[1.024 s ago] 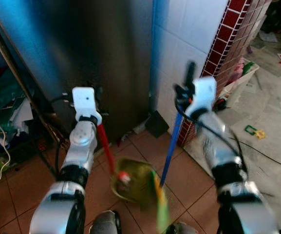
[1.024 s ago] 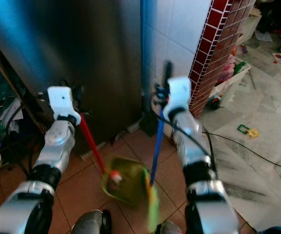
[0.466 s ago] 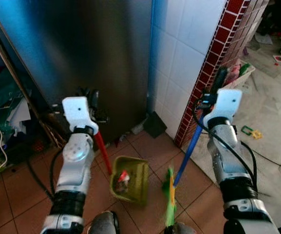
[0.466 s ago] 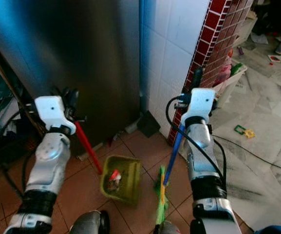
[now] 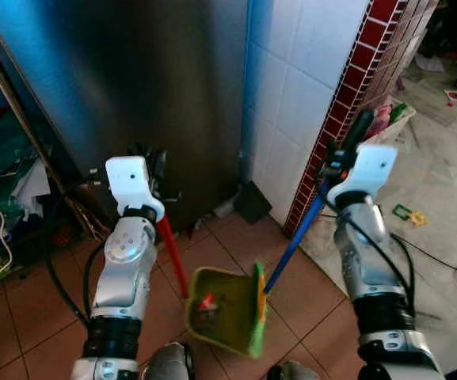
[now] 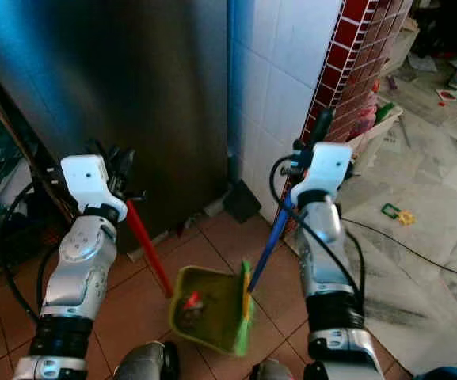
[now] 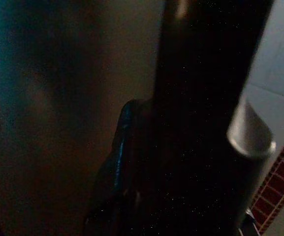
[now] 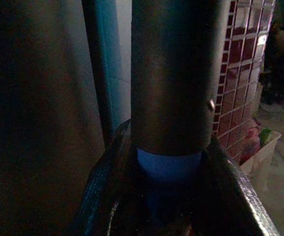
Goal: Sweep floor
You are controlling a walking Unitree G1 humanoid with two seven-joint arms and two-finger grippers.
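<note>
Left eye view showed the left gripper (image 5: 150,170) grasping the red-handled dustpan (image 5: 224,309) on the floor, and the right gripper (image 5: 345,154) grasping the blue broom (image 5: 295,245), whose handle slanted down-left to the pan's open edge.

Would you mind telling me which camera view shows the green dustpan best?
The left eye view: the dustpan sits whole on the tiles, debris inside, broom head at its edge. The right eye view shows it about equally well. The wrist views show dark close-ups of handles, no pan.
</note>
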